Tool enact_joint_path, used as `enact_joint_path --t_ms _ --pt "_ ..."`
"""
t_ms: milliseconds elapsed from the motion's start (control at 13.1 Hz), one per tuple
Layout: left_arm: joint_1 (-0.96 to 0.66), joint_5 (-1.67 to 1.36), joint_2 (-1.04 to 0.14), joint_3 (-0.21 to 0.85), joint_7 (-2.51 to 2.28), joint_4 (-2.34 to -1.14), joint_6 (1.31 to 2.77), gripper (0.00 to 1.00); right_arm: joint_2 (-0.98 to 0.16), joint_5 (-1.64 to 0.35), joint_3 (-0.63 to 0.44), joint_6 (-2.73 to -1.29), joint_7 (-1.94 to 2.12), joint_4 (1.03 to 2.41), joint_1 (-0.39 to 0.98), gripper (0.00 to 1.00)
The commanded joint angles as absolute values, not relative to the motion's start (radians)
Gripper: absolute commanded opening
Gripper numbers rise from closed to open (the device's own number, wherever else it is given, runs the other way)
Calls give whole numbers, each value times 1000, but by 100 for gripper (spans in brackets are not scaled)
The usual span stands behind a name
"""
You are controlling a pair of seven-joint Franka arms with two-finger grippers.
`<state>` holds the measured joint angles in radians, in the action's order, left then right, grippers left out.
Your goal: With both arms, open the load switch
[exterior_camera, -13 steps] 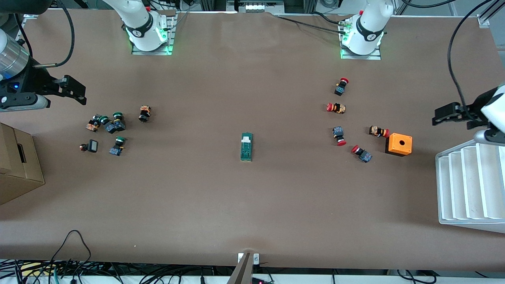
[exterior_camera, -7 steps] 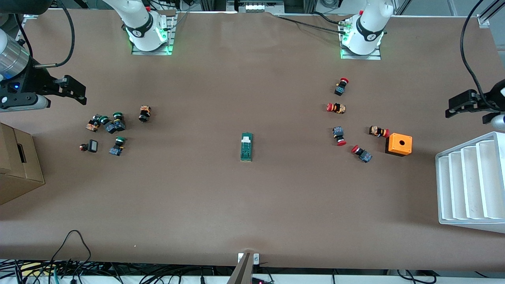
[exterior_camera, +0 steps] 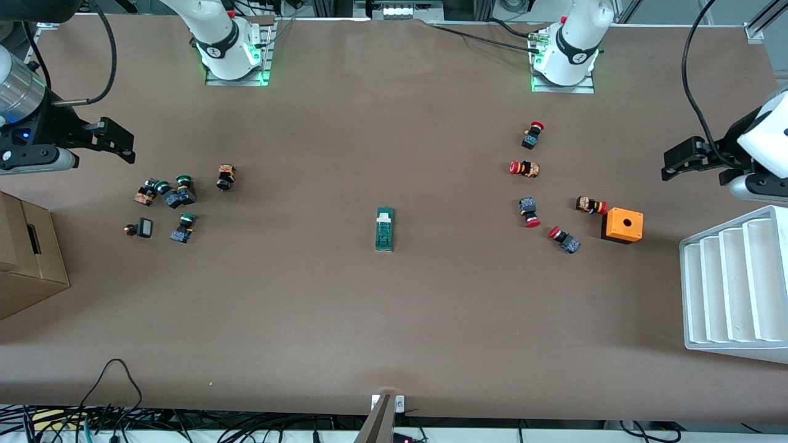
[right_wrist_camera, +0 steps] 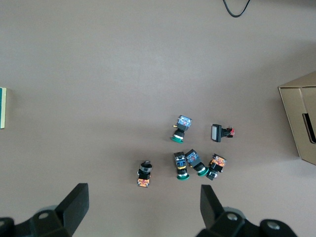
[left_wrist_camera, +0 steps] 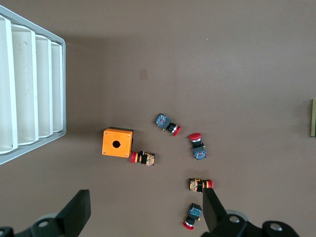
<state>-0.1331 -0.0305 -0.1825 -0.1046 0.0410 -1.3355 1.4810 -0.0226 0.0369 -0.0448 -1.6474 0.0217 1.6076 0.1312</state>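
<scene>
The load switch [exterior_camera: 385,229], a narrow dark-green block with a white end piece, lies flat at the middle of the table. Only its edge shows in the left wrist view [left_wrist_camera: 313,117] and in the right wrist view [right_wrist_camera: 2,107]. My left gripper [exterior_camera: 674,163] hangs open over the left arm's end of the table, above the orange box, with nothing between its fingers [left_wrist_camera: 144,210]. Over the right arm's end, above the green-capped buttons, my right gripper [exterior_camera: 120,147] is open and holds nothing [right_wrist_camera: 143,205]. Both are well apart from the switch.
Several red-capped push buttons [exterior_camera: 525,168] and an orange box with a hole [exterior_camera: 622,225] lie toward the left arm's end, beside a white ribbed tray [exterior_camera: 732,289]. Several green-capped buttons [exterior_camera: 178,195] and a cardboard box [exterior_camera: 28,258] sit toward the right arm's end.
My left gripper swung out toward the table's end, then came back toward the middle, still open. The right arm and the switch have not moved.
</scene>
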Motion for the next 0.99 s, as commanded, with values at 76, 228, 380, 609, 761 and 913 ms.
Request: enact_joint_path --t_ms 76,228,380,609,761,913 --pt "-114 -25 -173 -118 55 -1325 1468 100 -35 38 -44 -1624 31 1578 130 100" --pt "-78 -26 -172 -118 97 -1322 1463 100 -35 38 -44 -1624 31 1578 130 100" --pt "-72 -26 -170 -115 92 -1315 1433 100 -35 38 -44 -1624 31 1578 130 100" --pt "-75 -31 -172 -118 94 -1289 1427 100 -35 40 -44 -1623 31 1578 129 100" --pt "-63 -49 -181 -121 106 -1269 1411 100 -35 40 -46 -1623 31 1577 129 100" --pt "-52 -71 -181 -120 110 -1269 1411 100 -35 43 -46 -1623 31 1577 129 100"
